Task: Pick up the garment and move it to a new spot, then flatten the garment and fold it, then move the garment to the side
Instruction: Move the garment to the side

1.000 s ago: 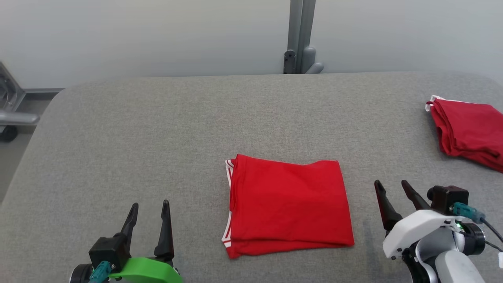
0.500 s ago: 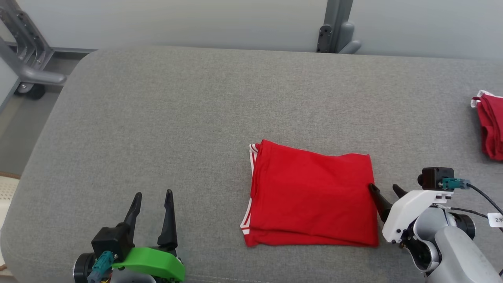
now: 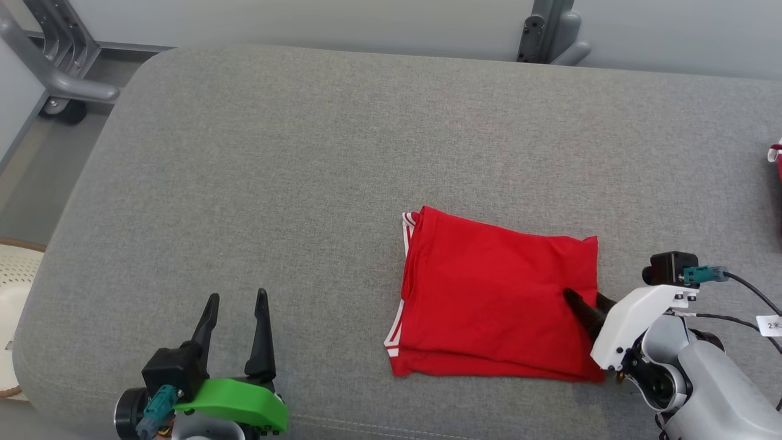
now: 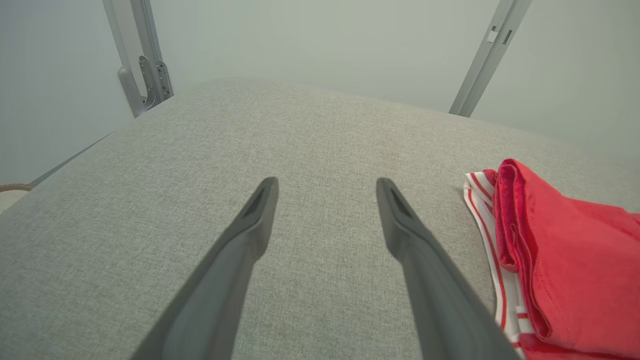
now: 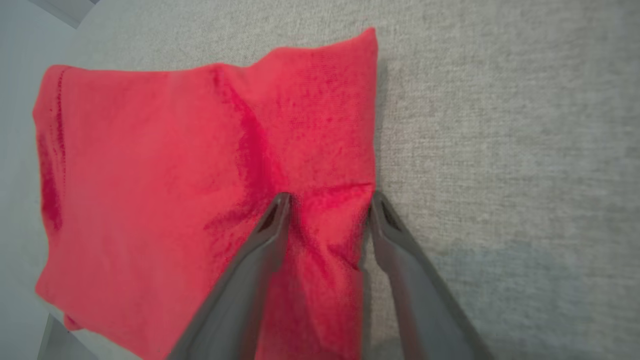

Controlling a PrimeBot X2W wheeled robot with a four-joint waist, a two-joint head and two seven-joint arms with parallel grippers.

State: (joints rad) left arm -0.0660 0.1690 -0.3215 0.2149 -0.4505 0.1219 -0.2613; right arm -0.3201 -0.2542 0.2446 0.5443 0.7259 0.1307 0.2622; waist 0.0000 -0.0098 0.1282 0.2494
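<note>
A folded red garment (image 3: 495, 299) with white-striped trim on its left side lies flat on the grey padded table (image 3: 305, 153). My right gripper (image 3: 584, 297) is down at the garment's right edge. In the right wrist view the right gripper (image 5: 330, 197) has its fingers apart astride that edge of the garment (image 5: 175, 165), with the cloth puckered between them. My left gripper (image 3: 237, 296) stands open near the table's front left, apart from the cloth. The left wrist view shows the left gripper (image 4: 327, 182) with bare table between its fingers and the garment (image 4: 565, 260) off to its right.
A second red cloth (image 3: 776, 159) peeks in at the table's far right edge. A metal wheeled frame (image 3: 61, 91) stands beyond the back left corner, a grey post (image 3: 550, 36) behind the table, and a white perforated basket (image 3: 12, 275) left of the table.
The head camera has turned, shifting the whole picture. My right gripper has come left and down onto the garment's right edge, and its fingers have drawn slightly closer. The left gripper has moved a little.
</note>
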